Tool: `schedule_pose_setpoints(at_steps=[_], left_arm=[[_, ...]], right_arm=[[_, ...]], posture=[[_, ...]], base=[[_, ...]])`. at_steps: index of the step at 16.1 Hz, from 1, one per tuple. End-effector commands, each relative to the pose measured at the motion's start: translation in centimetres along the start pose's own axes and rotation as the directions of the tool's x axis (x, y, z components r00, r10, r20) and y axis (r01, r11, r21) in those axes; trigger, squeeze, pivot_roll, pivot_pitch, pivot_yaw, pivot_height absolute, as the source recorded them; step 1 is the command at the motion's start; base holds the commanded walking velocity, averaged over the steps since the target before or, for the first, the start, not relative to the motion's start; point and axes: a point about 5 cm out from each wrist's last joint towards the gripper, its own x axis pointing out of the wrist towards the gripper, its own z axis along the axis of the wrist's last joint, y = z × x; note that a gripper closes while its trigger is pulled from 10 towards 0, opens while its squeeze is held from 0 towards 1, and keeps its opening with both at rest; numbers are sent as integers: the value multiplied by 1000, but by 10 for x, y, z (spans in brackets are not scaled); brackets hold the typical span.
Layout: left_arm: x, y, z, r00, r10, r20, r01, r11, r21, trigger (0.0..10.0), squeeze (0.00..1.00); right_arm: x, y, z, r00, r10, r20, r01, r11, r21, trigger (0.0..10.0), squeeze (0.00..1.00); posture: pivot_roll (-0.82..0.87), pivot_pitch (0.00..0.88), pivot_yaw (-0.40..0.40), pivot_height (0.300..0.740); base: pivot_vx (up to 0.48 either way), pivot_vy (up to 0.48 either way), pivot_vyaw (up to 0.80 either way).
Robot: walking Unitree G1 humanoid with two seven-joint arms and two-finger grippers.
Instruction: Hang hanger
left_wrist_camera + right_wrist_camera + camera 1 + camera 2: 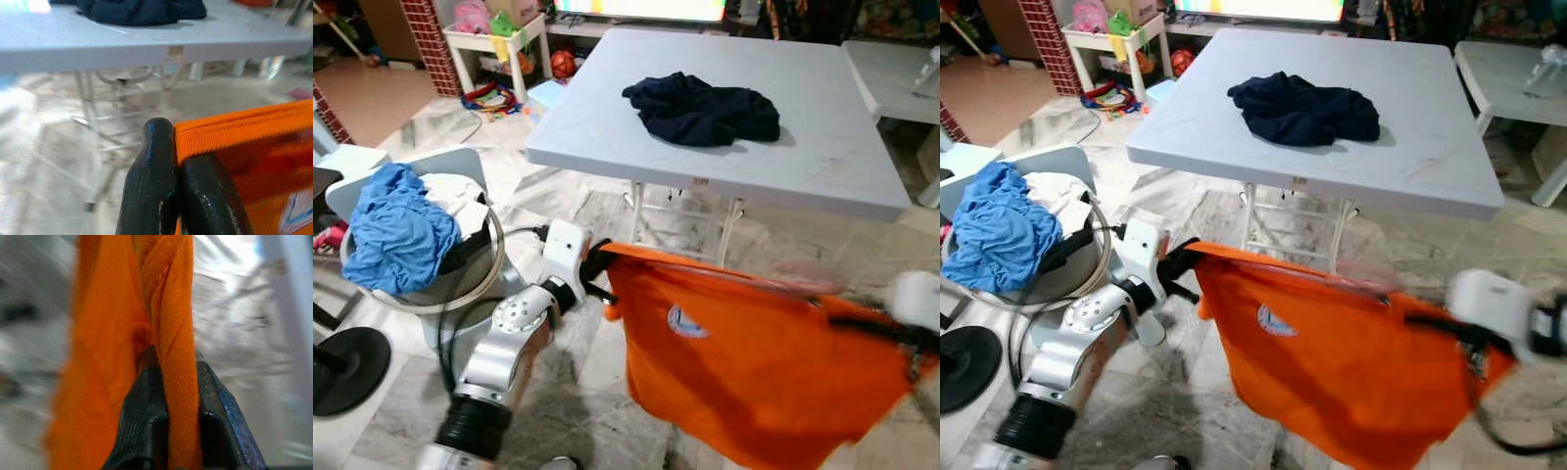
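Below the table [862, 186], at 6 o'clock, my left gripper [178, 161] and right gripper [168, 382] each clamp the orange shirt [754, 372] stretched between them; judging by this, hanging not yet done.

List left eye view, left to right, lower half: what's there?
Blue garment in the basket → left gripper pinching the orange shirt edge → shirt's logo → right gripper, blurred.

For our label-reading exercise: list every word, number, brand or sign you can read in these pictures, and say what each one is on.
No text can be read.
Round blue and white emblem on the orange shirt: too small and blurred to tell whether it holds any lettering.
Small sticker on the white table's edge: blurred, unreadable.
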Motion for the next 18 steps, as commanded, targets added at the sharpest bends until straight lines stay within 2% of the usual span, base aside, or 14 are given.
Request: schedule_pose_setpoints(at_steps=[1,2,3,4,5,7,8,11,12,14,16,17,18], left_arm=[[-19,46,0,966,258,-12,-257,965,53,0,0],[-17,46,2,966,257,-1,-256,963,89,0,0],[-15,44,4,968,250,12,-249,959,133,0,0],[-12,41,7,970,241,24,-242,961,135,0,0],[-11,40,7,970,240,27,-241,962,127,0,0],[-7,33,8,973,229,38,-232,964,127,0,0],[-4,29,7,976,217,36,-220,967,126,0,0],[6,31,-4,975,223,-3,-221,966,131,0,0],[7,32,-6,974,225,-11,-221,966,134,0,0],[13,40,-11,969,247,-32,-239,960,147,0,0],[17,44,-13,964,262,-41,-254,955,151,0,0],[19,44,-11,964,263,-33,-255,955,154,0,0],[19,44,-8,966,258,-16,-252,955,157,0,0]], right_arm=[[-4,-8,-7,992,-107,-59,109,993,33,10000,0],[7,-4,4,995,-99,-8,99,995,11,10000,0],[15,-2,7,994,-110,-15,109,993,-44,10000,0],[28,1,11,991,-137,4,137,989,-48,10000,0],[33,2,13,989,-150,21,150,988,-32,10000,0],[55,10,14,986,-165,14,166,982,-94,10000,0],[66,12,17,986,-165,29,167,982,-93,10000,0],[100,7,25,985,-154,77,159,985,-67,10000,0],[105,6,25,984,-155,84,161,985,-61,10000,0],[130,-5,25,963,-248,109,251,968,-13,10000,0],[141,-8,24,949,-293,114,297,955,-17,10000,0],[141,-5,22,954,-277,114,285,957,-55,10000,0],[137,-2,18,957,-270,105,274,961,-29,10000,0]], posture=[[-44,89,-12,740],[-43,91,-11,740],[-42,91,-14,740],[-42,91,-14,740],[-43,91,-12,740],[-40,92,-9,740],[-39,93,-3,740],[-68,92,57,740],[-68,92,57,740],[-85,76,87,740],[-86,70,76,740],[-74,63,57,740],[-66,60,40,740]], base=[[0,0,0],[0,0,0],[0,0,0],[0,0,0],[0,0,0],[0,0,0],[0,0,0],[0,0,0],[0,0,0],[0,0,0],[0,0,0],[0,0,0],[0,0,0]])
